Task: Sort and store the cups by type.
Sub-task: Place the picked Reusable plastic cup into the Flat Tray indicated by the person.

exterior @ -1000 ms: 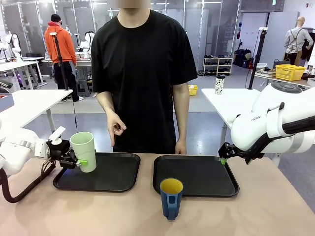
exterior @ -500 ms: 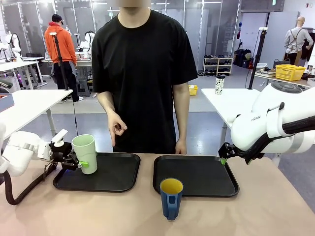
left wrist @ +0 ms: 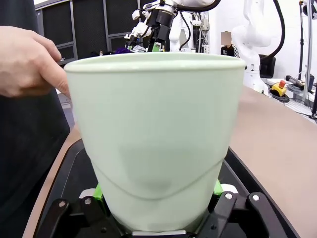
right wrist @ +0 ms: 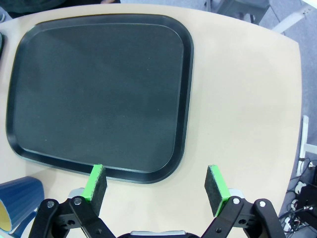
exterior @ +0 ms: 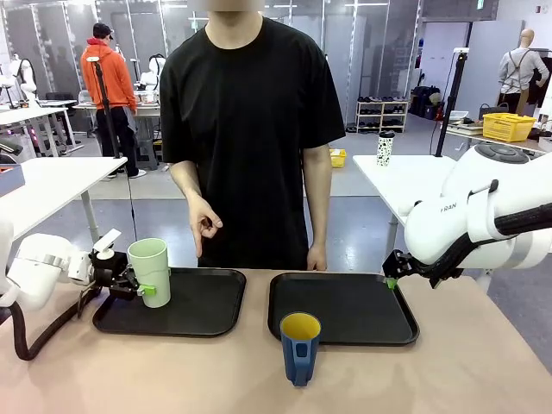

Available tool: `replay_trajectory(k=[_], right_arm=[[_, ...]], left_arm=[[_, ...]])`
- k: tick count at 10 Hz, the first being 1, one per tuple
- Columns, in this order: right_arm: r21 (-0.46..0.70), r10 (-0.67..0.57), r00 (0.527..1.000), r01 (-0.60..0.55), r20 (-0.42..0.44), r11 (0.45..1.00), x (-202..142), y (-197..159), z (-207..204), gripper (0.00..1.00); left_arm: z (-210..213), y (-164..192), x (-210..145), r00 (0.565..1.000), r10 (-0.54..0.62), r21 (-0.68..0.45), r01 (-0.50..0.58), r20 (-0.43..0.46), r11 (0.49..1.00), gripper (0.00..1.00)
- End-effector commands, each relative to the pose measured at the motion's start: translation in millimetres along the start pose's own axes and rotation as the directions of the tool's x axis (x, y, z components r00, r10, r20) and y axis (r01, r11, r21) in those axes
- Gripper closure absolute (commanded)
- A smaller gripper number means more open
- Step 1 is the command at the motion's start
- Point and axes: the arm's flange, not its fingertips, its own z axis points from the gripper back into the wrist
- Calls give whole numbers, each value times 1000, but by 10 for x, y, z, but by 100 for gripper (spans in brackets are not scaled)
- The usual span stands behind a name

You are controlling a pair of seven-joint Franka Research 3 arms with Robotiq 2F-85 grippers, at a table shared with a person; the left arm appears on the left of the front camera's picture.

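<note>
The pale green tumbler (exterior: 149,272) stands upright at the left end of the left black tray (exterior: 198,306), with my left gripper (exterior: 138,287) shut on its lower part from the left. I cannot tell if its base touches the tray. In the left wrist view the tumbler (left wrist: 158,134) sits between the green pads (left wrist: 99,191). The dark blue mug (exterior: 299,347), yellow inside, stands on the table in front of the right tray (exterior: 345,310). My right gripper (exterior: 392,280) hovers open by that tray's far right corner; below its gripper (right wrist: 157,186) lie the tray (right wrist: 99,89) and the mug (right wrist: 17,198).
A person in a black shirt stands at the far edge, one hand (exterior: 204,226) hanging with fingers down above the left tray, the other hand (exterior: 316,259) near the right tray. That hand (left wrist: 27,62) shows close beside the tumbler. Bare tabletop lies on both sides of the mug.
My left gripper has carried the tumbler a little to the right and down onto the left tray's end. The right arm, the mug and the person have stayed put.
</note>
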Motion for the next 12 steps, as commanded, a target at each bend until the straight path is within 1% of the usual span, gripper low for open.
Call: replay_trajectory(k=[1,2,3,4,8,9,12], right_arm=[[2,-3,1000,3,0,1000,-5,-7,-6,0],[2,-3,1000,3,0,1000,-5,-7,-6,0],[2,-3,1000,3,0,1000,-5,-7,-6,0],[2,-3,1000,3,0,1000,-5,-7,-6,0],[2,-3,1000,3,0,1000,-5,-7,-6,0],[2,-3,1000,3,0,1000,-5,-7,-6,0],[2,-3,1000,3,0,1000,-5,-7,-6,0]], left_arm=[[31,74,-166,999,28,-31,-28,20,999,18],[21,65,-186,999,42,-36,-41,25,999,18],[16,60,-201,998,51,-39,-50,24,998,3],[21,46,-207,998,52,-42,-51,26,998,0],[48,1,-221,999,51,5,-51,-3,999,0],[89,-37,-208,999,46,8,-46,10,999,0],[256,-184,-137,999,43,48,-42,-18,998,0]])
